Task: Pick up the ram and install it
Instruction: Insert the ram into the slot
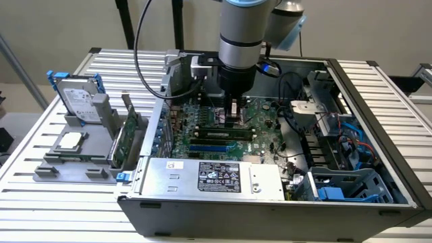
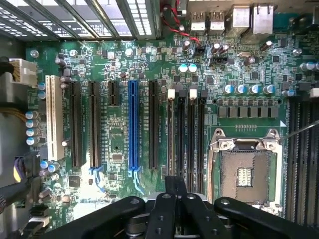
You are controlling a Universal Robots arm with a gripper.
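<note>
My gripper (image 1: 233, 114) hangs over the motherboard (image 1: 263, 114) inside the open computer case, just behind the memory slots. Its fingers (image 2: 174, 186) stand together, shut, with nothing green between them. A long narrow stick with a pale label, the ram (image 1: 226, 134), lies seated along one memory slot, a little in front of the fingertips. The wrist view looks straight down on the row of black memory slots (image 2: 192, 139) with white end clips. I cannot tell from there which slot holds the ram.
A blue slot (image 2: 133, 124) and black expansion slots lie beside the memory slots; the open CPU socket (image 2: 247, 174) is on the other side. The power supply (image 1: 216, 177) fills the left part of the case front. On the exterior view's left, a grey holder carries a hard drive (image 1: 80, 98) and a green card (image 1: 125, 134).
</note>
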